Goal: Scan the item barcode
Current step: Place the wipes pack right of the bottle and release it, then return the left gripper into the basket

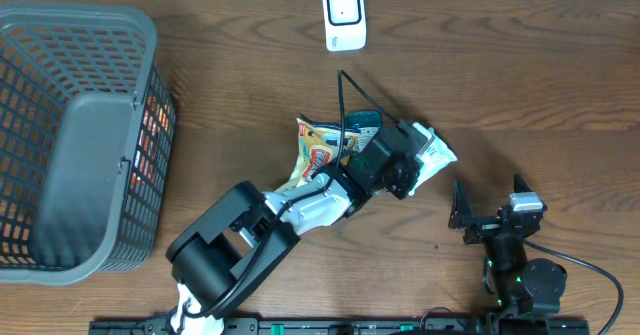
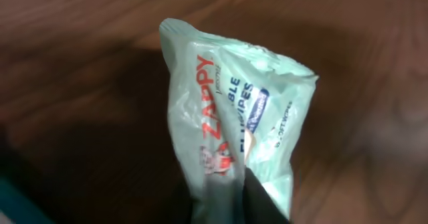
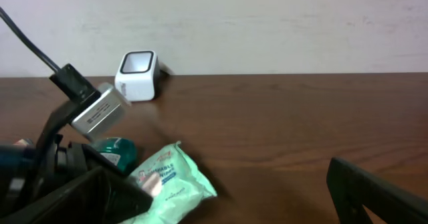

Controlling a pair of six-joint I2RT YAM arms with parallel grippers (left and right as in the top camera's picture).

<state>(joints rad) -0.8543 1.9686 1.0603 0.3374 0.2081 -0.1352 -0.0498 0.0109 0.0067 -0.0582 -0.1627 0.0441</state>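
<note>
Wipes pack — long axis diagonal — juts far-right from left claw.

The pale green wipes pack reads "ZAPPY" in red letters, with "WIPES" partly legible beside it.

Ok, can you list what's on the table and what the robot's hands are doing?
wipes: mint-green soft plastic wipes pack, at the left gripper
left gripper: at the pack's edge, grip unclear
right gripper: open, empty
scanner: small white box scanner, at the back
snack: yellow crinkly snack bag, beside the pack
basket: grey plastic mesh basket, left side
</note>
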